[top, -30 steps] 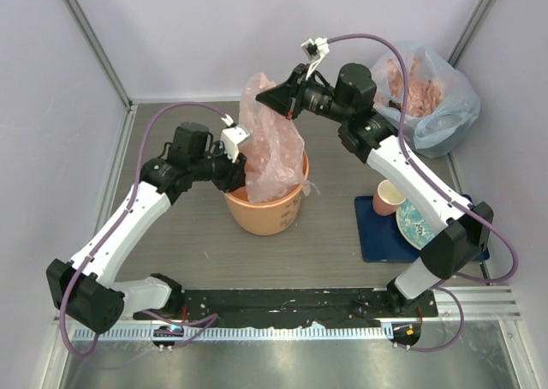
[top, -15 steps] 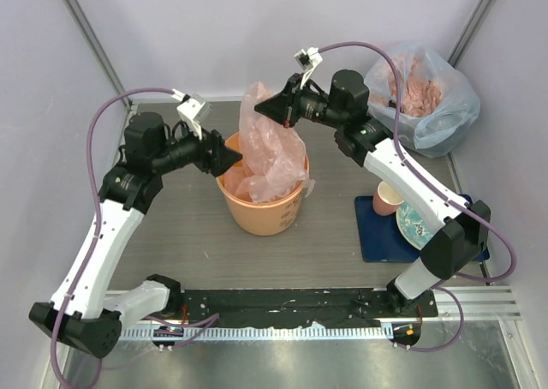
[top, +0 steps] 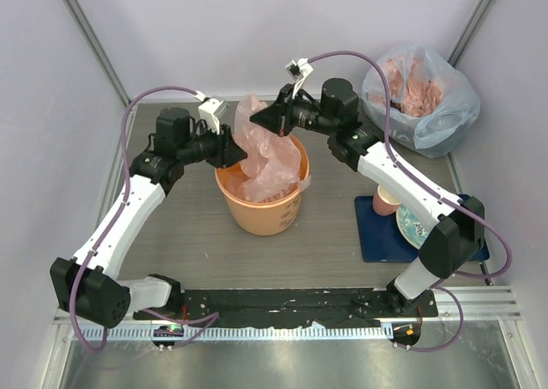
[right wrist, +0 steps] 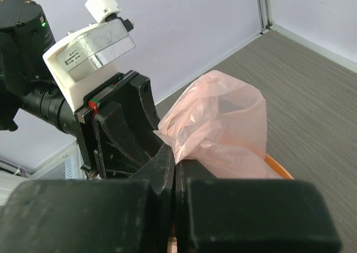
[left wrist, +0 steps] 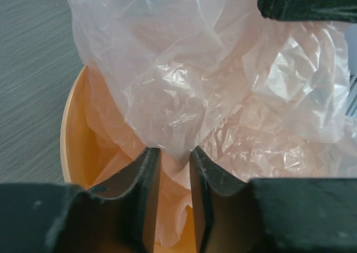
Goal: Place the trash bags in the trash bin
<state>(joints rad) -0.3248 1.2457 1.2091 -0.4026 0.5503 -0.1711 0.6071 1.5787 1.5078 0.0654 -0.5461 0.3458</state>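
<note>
On the left of the counter [top: 199, 254], the left pincer [top: 229, 147] has risen a little by the left rim of the bin [top: 257, 213], and it now noses into the bag [top: 270, 153]. Its wrist view shows the fingers [left wrist: 146, 175] a narrow gap apart with a fold of pink film hanging between them; whether they already pinch it I cannot tell. At the middle, the bag has sunk over the last second. Most of it now lies crumpled inside the bin, but a peak stands above the rim. To the right of that peak, the right pincer [top: 276, 119] has come lower and stays clamped tight on the bag's top edge, holding it up. The job looks mostly done. What probably remains is pushing the raised part below the rim and letting go, and the left pincer seems placed for that. Further right, the sack [top: 419, 98] and cup [top: 387, 199] sit well apart, untouched.
</note>
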